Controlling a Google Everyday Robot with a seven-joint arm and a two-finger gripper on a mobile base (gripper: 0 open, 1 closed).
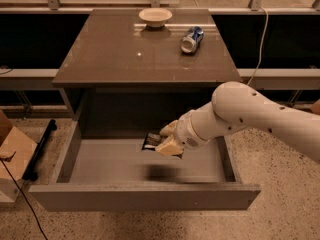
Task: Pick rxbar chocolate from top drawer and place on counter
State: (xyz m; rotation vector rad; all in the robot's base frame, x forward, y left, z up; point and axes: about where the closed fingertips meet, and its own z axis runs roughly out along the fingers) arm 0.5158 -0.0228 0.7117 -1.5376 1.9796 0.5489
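Holding the rxbar chocolate [150,141] between closed jaws, the gripper [167,140] hangs inside the open top drawer [145,196], near the middle. A dark shadow on the drawer floor beneath suggests the bar is off the bottom. So the pick looks done. What is left is raising the bar out past the cabinet edge and setting it on the counter [125,54].

The bar is small, flat and dark-wrapped, with pale marks on it. The drawer is wide and shallow, in smooth matte grey. The counter is a glossy brown-grey square that mirrors the light. It carries a pale round bowl [155,16] and a blue-and-silver soda can [191,39] lying on its side, with open room in front.
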